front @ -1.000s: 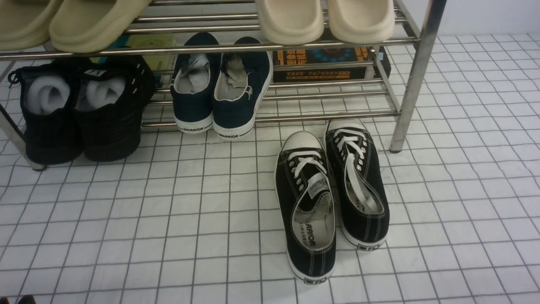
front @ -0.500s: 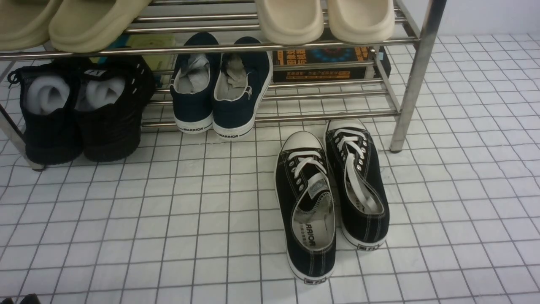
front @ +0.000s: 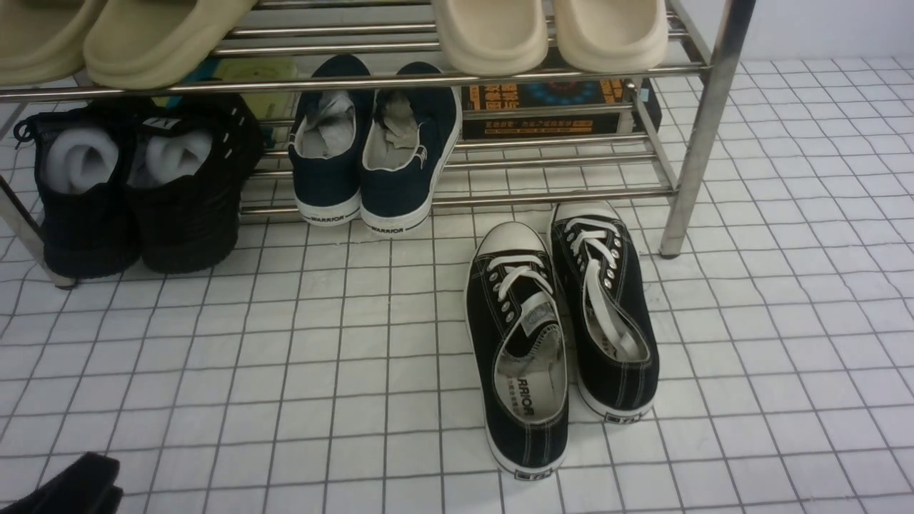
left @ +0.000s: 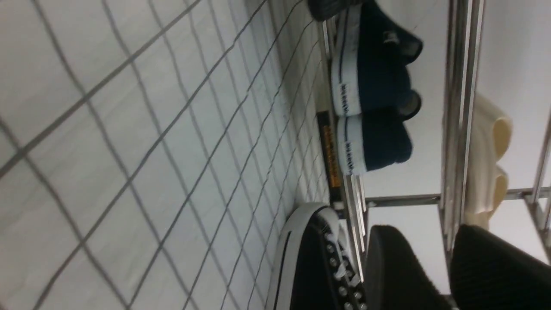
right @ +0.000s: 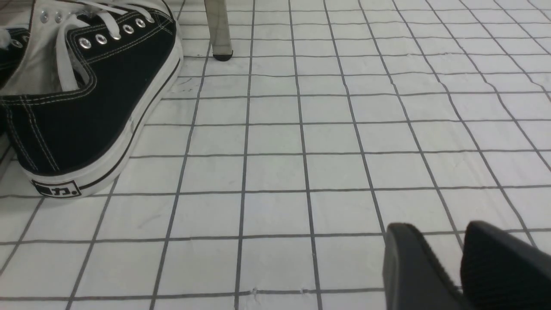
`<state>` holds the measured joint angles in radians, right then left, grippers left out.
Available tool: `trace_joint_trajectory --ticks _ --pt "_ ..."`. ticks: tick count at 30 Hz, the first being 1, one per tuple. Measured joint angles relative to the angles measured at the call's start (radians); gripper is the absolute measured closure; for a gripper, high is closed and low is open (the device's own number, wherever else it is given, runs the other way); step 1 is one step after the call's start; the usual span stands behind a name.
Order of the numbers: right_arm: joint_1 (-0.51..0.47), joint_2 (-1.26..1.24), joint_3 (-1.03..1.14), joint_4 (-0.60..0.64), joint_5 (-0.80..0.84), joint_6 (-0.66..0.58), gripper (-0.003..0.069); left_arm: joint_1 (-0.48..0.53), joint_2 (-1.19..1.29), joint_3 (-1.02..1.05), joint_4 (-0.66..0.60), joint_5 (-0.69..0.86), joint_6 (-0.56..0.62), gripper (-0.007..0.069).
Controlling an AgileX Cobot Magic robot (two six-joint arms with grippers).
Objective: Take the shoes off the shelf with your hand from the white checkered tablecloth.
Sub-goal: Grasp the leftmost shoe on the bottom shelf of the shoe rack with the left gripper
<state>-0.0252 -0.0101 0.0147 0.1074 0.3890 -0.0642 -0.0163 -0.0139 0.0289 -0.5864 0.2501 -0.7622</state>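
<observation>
The shoes (front: 136, 193), a pair of all-black knit sneakers with white stuffing, stand at the left end of the lower tier of the steel shelf (front: 707, 128). A bit of a dark sole shows in the left wrist view (left: 331, 6). My left gripper (front: 68, 489) shows as a dark shape at the bottom left corner of the front view, well in front of the shoes over the tablecloth (front: 321, 371). In its wrist view the left gripper (left: 424, 234) is open and empty. My right gripper (right: 437, 228) is open and empty, low over the tablecloth (right: 301, 129).
Navy WARRIOR slip-ons (front: 375, 143) sit on the lower tier beside the shoes. Black canvas lace-ups (front: 560, 328) lie on the cloth in front of the shelf's right leg (right: 217, 26). Beige slippers (front: 550, 32) sit on the upper tier. A dark box (front: 550, 107) lies behind.
My left gripper has come further into the front view at the bottom left corner. The shoes and the shelf have not moved.
</observation>
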Motion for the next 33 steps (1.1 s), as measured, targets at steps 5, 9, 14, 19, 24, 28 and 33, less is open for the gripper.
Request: trace_joint_trajectory --ticks 5,9,14,19,24,28,33 --pt "0.0 0.0 0.0 0.0 0.0 0.0 0.0445 0.0 0.0 -0.005 -0.015 -0.08 0.111 0.0388" --pt "0.0 0.0 0.0 0.0 0.0 0.0 0.044 0.0 0.0 -0.122 0.0 -0.082 0.23 0.0445" --pt "0.0 0.0 0.0 0.0 0.0 0.0 0.0435 0.0 0.143 -0.393 0.057 -0.011 0.439 0.0589" --pt "0.0 0.0 0.0 0.0 0.0 0.0 0.0428 0.0 0.471 -0.662 0.162 0.313 0.513 0.0623" --pt "0.0 0.0 0.0 0.0 0.0 0.0 0.0423 0.0 0.906 -0.947 0.392 0.708 0.533 0.0623" --pt "0.0 0.0 0.0 0.0 0.0 0.0 0.0421 0.0 1.082 -1.098 0.52 0.733 0.521 0.0622" --pt "0.0 0.0 0.0 0.0 0.0 0.0 0.0421 0.033 1.313 -1.26 0.627 0.845 0.494 0.0613"
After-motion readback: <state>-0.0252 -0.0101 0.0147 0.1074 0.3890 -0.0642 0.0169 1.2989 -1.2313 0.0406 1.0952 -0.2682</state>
